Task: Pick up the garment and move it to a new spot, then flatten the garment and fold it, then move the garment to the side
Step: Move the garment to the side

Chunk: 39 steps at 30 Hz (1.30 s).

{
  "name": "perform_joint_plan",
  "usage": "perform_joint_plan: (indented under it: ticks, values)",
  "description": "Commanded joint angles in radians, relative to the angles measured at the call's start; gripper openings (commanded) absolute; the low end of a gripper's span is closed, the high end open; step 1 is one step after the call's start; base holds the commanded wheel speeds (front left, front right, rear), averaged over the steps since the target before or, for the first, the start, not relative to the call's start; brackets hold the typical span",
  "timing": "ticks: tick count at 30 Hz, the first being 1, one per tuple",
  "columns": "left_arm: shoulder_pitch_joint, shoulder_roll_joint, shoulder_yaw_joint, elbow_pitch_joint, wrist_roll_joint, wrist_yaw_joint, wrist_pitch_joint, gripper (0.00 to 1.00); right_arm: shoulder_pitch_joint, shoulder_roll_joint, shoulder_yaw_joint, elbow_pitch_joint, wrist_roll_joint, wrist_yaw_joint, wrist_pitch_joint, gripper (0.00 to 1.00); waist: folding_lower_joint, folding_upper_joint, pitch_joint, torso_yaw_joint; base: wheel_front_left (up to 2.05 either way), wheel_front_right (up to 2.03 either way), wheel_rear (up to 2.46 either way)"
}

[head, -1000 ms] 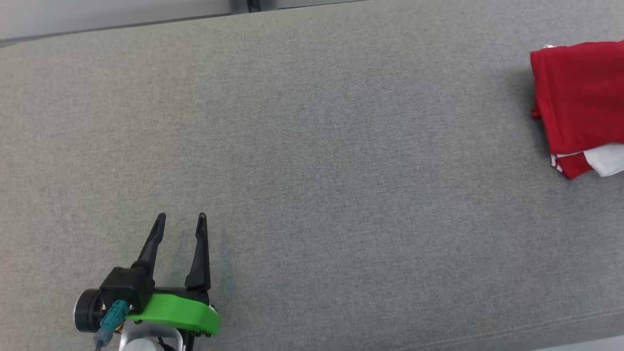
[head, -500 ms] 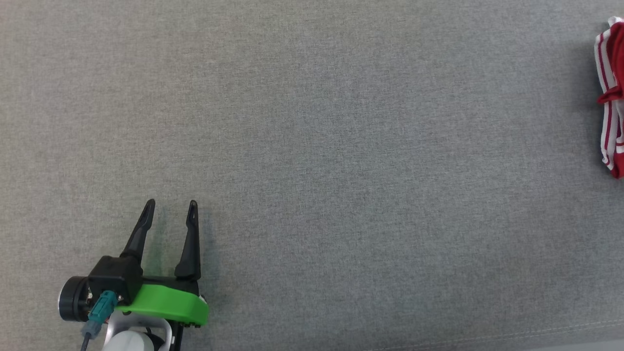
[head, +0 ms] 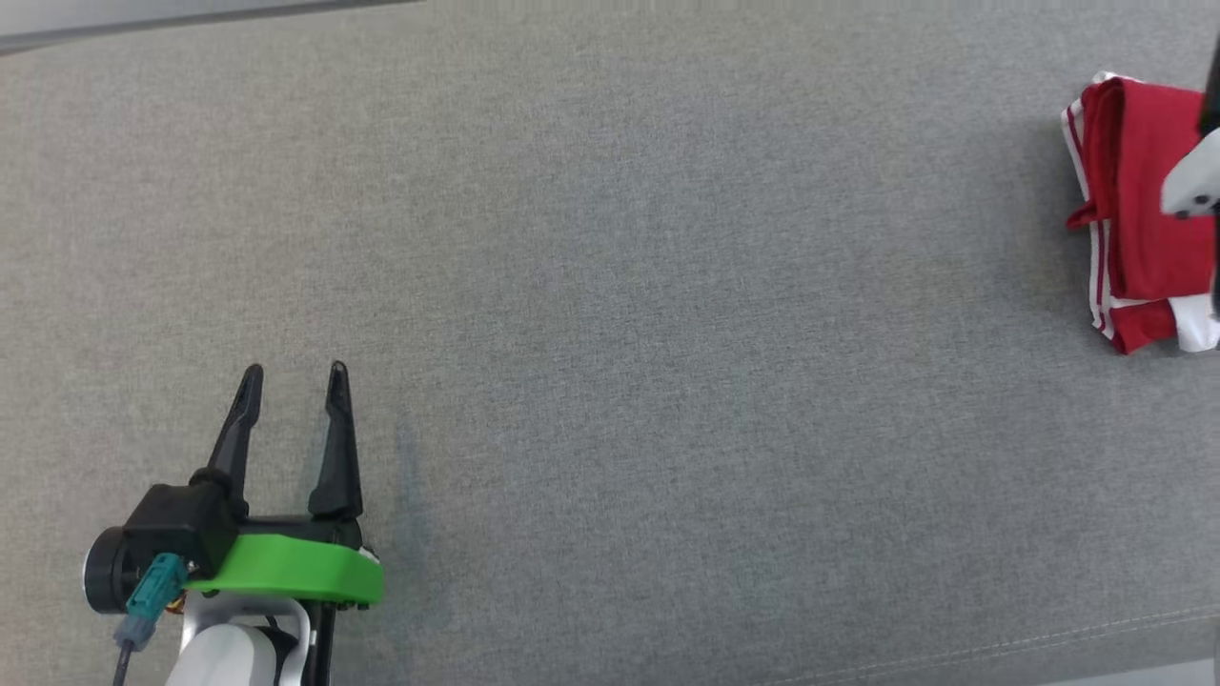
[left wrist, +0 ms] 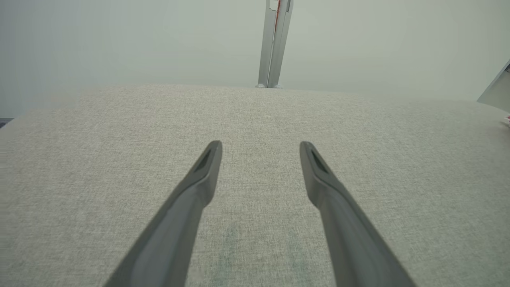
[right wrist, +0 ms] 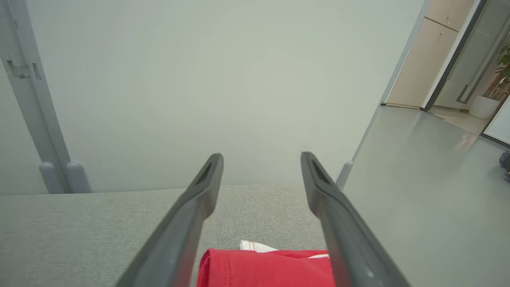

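The garment (head: 1139, 219) is a folded red piece with white stripes and trim, lying at the far right of the grey fabric surface (head: 610, 286). A pale part of my right arm (head: 1191, 181) hangs over it at the frame edge. In the right wrist view my right gripper (right wrist: 261, 159) stands open above the garment (right wrist: 267, 269), whose red fold shows low between the two fingers, apart from them. My left gripper (head: 294, 376) is open at the lower left, far from the garment. In the left wrist view the left gripper (left wrist: 259, 147) has only bare fabric between its fingers.
A pale wall with a metal post (left wrist: 275, 44) stands behind the surface. Past the surface's right end lies grey floor (right wrist: 418, 179) leading to a doorway. A stitched seam (head: 1001, 643) runs along the front edge.
The head camera has shifted, so the whole picture moved. A pale part of my right arm now shows over the garment at the right edge. The right gripper has gone from shut to open.
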Motion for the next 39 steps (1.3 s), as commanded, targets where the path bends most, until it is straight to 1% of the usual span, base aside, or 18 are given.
perform_joint_plan:
  ticks: [1,6,10,12,19,23,27,31,35,39]
  values:
    - [-0.017,-0.001,0.012,0.007,-0.015,0.004,-0.008,1.00,0.026,0.002,0.037,-0.023,0.032,-0.001,-0.003,1.00,0.0000,0.0000,-0.066,-0.021,0.00,0.00,0.00]
    - [-0.020,-0.021,0.054,0.032,-0.043,0.012,-0.022,1.00,0.104,0.029,0.192,-0.100,0.156,-0.001,-0.004,1.00,0.0000,0.0000,-0.149,-0.026,0.00,0.00,0.00]
    - [0.015,-0.048,0.084,0.048,-0.065,0.018,-0.030,1.00,0.182,0.065,0.270,-0.178,0.228,-0.001,-0.004,1.00,0.0000,0.0000,-0.203,-0.024,0.00,0.00,0.00]
    - [0.030,-0.057,0.091,0.058,-0.075,0.007,-0.033,1.00,0.228,0.080,0.289,-0.225,0.239,-0.001,-0.003,1.00,0.0000,0.0000,-0.226,-0.021,0.00,0.00,0.00]
    - [0.093,-0.076,0.107,0.105,-0.056,0.014,-0.035,1.00,0.459,0.168,0.297,-0.372,0.260,-0.001,-0.003,1.00,0.0000,0.0000,-0.292,0.013,0.00,0.00,0.00]
    - [0.123,-0.083,0.112,0.111,-0.039,0.015,-0.035,1.00,0.582,0.216,0.288,-0.440,0.244,-0.001,-0.003,1.00,0.0000,0.0000,-0.306,0.027,0.00,0.00,0.00]
    - [0.145,-0.096,0.122,0.103,-0.017,0.006,-0.035,1.00,0.690,0.253,0.290,-0.497,0.217,-0.001,-0.003,1.00,0.0000,0.0000,-0.309,0.036,0.00,0.00,0.00]
    - [0.158,-0.103,0.125,0.099,0.010,0.006,-0.035,1.00,0.744,0.265,0.298,-0.532,0.180,-0.001,-0.003,1.00,0.0000,0.0000,-0.305,0.037,0.00,0.00,0.00]
    - [0.160,-0.111,0.120,0.108,0.031,-0.001,-0.035,1.00,0.767,0.268,0.353,-0.541,0.218,-0.001,-0.003,1.00,0.0000,0.0000,-0.301,0.037,0.00,0.00,0.00]
    - [0.157,-0.120,0.122,0.118,0.040,-0.009,-0.035,1.00,0.763,0.266,0.370,-0.536,0.230,-0.001,-0.003,1.00,0.0000,0.0000,-0.304,0.039,0.00,0.00,0.00]
